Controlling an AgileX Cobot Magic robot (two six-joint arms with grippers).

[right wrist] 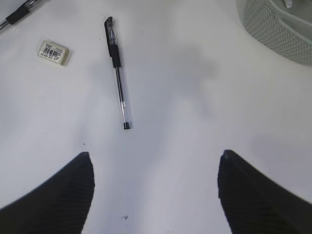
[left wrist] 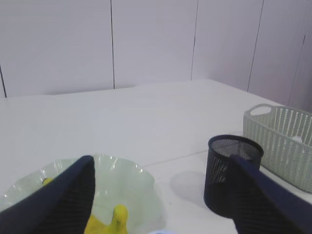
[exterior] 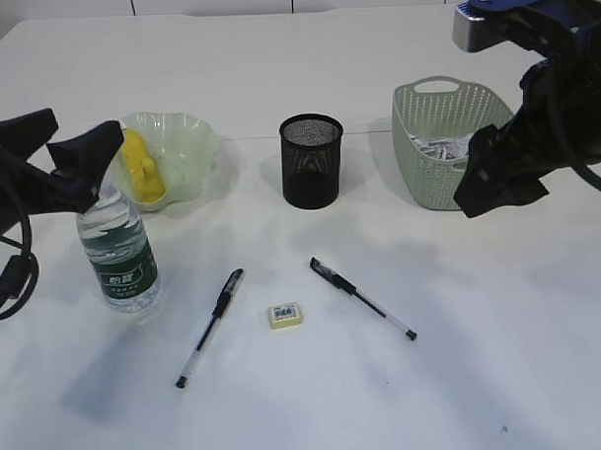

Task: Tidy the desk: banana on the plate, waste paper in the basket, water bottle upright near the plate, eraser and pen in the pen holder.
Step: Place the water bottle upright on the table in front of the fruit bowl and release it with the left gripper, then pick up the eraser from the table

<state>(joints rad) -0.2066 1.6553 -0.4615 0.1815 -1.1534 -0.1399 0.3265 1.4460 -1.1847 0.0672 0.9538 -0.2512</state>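
A plain white table [exterior: 317, 402] runs back to a pale panelled wall [left wrist: 146, 44].

The left fingers [left wrist: 68, 195] stand spread wide with nothing between them; in the left wrist view the gap between them looks out over the plate [left wrist: 131, 180], whose ruffled rim lies just beyond the tips, with the banana [left wrist: 109, 222] resting in it. In the exterior view the left gripper [exterior: 76, 154] hangs right above the white cap of the water bottle [exterior: 119, 256], which stands upright just in front of the plate [exterior: 189, 150]; whether the fingers touch the cap I cannot tell. Beyond the right-hand finger of this pair stands the black mesh pen holder [left wrist: 231, 173], apart from the plate, and farther the same way the basket [left wrist: 282, 141].

The right fingers [right wrist: 263, 195] are likewise spread wide and hold nothing, hovering above bare table. Ahead of them, nearer the left finger, lies a pen [right wrist: 117, 73], clear-barrelled with a black grip, lengthwise away from the tips. Farther out to the left lies the eraser [right wrist: 53, 52], flat, apart from that pen, and the end of a second pen [right wrist: 19, 12] shows at the corner. Out beyond the right finger the basket's woven wall [right wrist: 278, 29] enters. In the exterior view the right gripper [exterior: 497, 184] hangs in front of the basket [exterior: 426, 151], which holds crumpled white paper [exterior: 446, 146].
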